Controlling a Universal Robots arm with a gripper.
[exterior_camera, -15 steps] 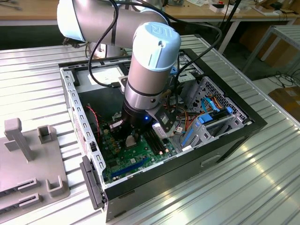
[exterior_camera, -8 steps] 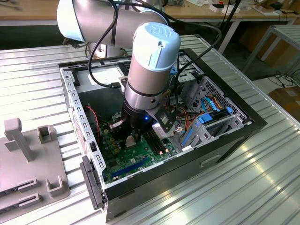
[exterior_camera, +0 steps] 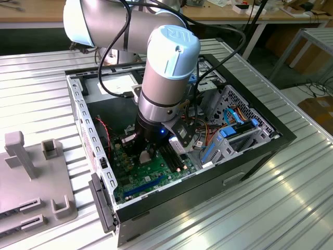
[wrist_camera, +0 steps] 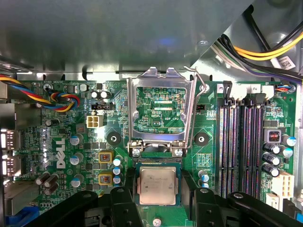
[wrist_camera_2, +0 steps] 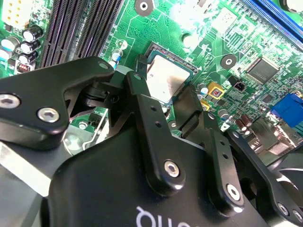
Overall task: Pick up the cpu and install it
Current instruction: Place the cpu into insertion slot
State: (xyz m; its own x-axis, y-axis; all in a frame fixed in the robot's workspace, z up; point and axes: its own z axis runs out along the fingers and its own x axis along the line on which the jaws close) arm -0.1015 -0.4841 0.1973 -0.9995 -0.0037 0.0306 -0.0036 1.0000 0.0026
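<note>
One cpu (wrist_camera: 158, 184) lies flat in the socket of the green motherboard (wrist_camera: 61, 137), just beside the one raised metal retention frame (wrist_camera: 132, 109) and near four black memory slots (wrist_camera: 235, 142). The single arm (exterior_camera: 166, 67) reaches steeply down into the open computer case (exterior_camera: 208, 178). Its gripper (wrist_camera: 158, 195) straddles the cpu in both wrist views, but I cannot tell whether it clamps the chip or stands free of it.

The arm (exterior_camera: 166, 67) bends over from the back, its last joint standing upright. The gripper (exterior_camera: 148, 153) hangs straight down beneath it, set low.
</note>
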